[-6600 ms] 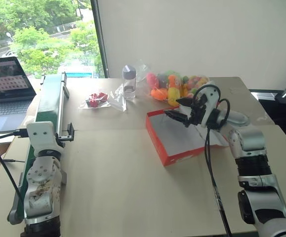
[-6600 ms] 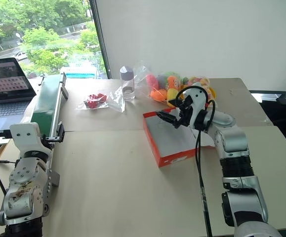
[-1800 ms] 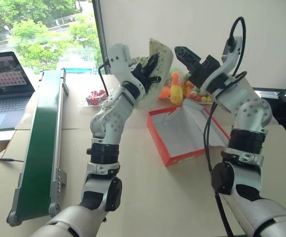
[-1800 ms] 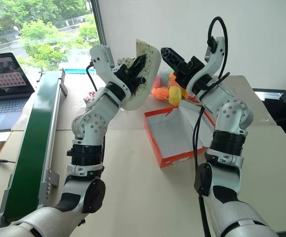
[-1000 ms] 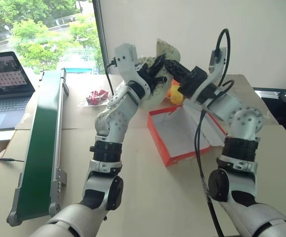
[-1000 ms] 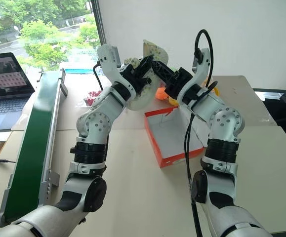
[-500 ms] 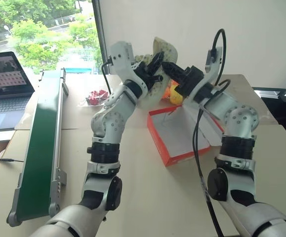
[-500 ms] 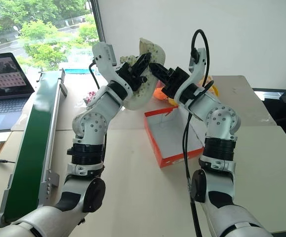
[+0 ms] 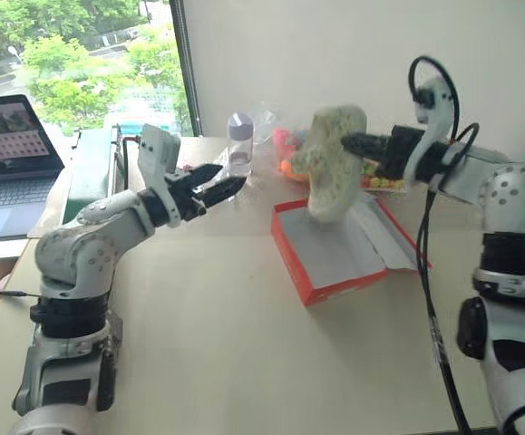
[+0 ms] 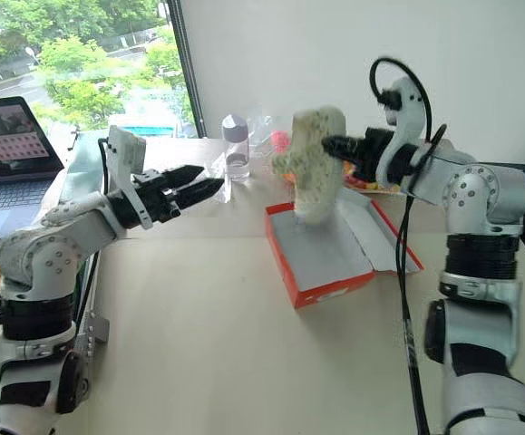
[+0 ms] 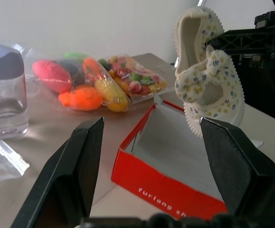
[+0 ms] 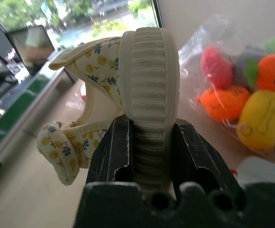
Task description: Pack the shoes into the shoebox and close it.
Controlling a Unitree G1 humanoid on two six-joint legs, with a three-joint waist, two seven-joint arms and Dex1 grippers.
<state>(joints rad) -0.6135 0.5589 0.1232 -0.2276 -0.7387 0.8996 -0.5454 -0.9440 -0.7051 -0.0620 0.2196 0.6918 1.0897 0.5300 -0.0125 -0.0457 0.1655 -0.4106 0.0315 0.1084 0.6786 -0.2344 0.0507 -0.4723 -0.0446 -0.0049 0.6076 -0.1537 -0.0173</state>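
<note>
While gripped by right end effector (image 12: 149,142), shoe (image 9: 332,161) upright, toe down

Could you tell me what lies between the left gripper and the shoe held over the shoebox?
Nothing solid: in the left eye view, open air and bare table separate the left gripper from the shoe pinched in the right gripper above the shoebox.

Lab-like test room: open laptop (image 9: 8,149) by window (image 9: 72,63), green conveyor belt (image 9: 94,177), plain beige surface (image 9: 244,353), bare white wall (image 9: 353,54).
</note>
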